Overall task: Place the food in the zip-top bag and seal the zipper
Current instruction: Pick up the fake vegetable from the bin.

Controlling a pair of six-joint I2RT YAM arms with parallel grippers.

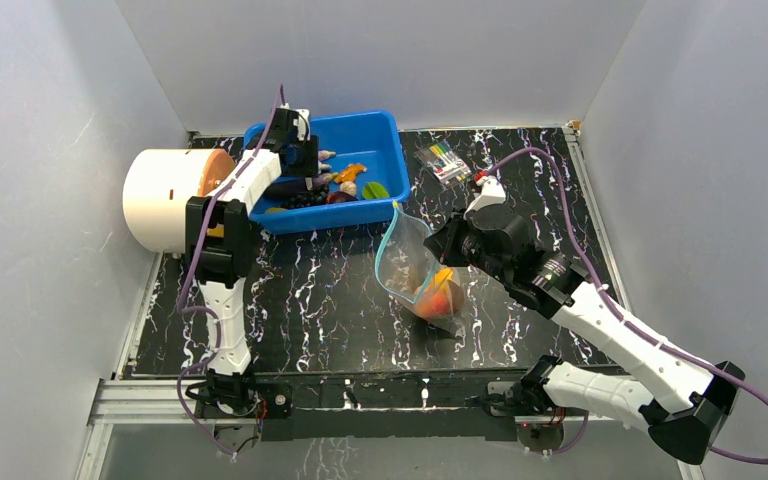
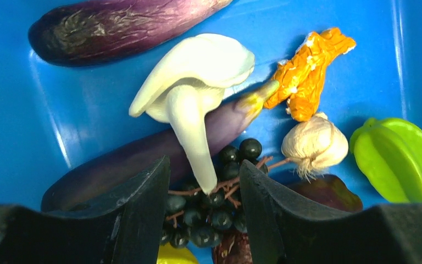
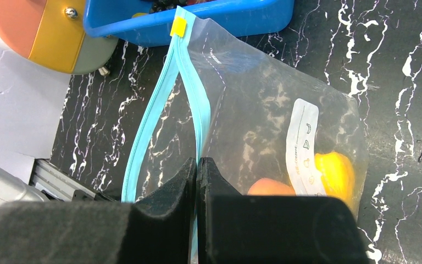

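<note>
Blue rectangular plastic bin point(image 1: 390, 150) is sitting on a black, white-veined marble-look tabletop point(image 1: 320, 300). Left gripper point(image 2: 204, 176) is hanging over the bin's inside, black fingers point(image 2: 143, 192) spread apart and pinching nothing. The stem of a white plastic mushroom point(image 2: 192, 93) and a dark plastic grape bunch point(image 2: 209, 212) are showing in the gap; cannot tell whether anything is touching. Also lying inside the bin: dark purple plastic eggplant point(image 2: 121, 27), paler purple eggplant point(image 2: 115, 165) under the mushroom, crinkled orange toy piece point(image 2: 310, 71), cream garlic bulb point(image 2: 314, 144), lime-green starfruit slice point(image 2: 398, 159). Clear floppy zip-top bag point(image 3: 253, 99) is sitting outside the bin, just in front of its front wall near the right corner, mouth gaping. Right gripper point(image 3: 196, 165) is working in front of the bin, fingers point(image 3: 167, 190) pressed together and pinching one lip of the teal-blue zipper strip point(image 3: 202, 121); the other lip is bowing away from it. Small yellow slider tab point(image 3: 179, 26) at the strip's end is sitting just beside the bin's wall. Round orange toy fruit point(image 3: 272, 188) and yellow plastic pepper point(image 3: 335, 173) are lying in the bag's bottom, the end farthest from the bin. White cylinder drum with an orange face point(image 1: 165, 200) is sitting just left of the bin; clear packet of coloured markers point(image 1: 443, 160) is lying just right of it.
</note>
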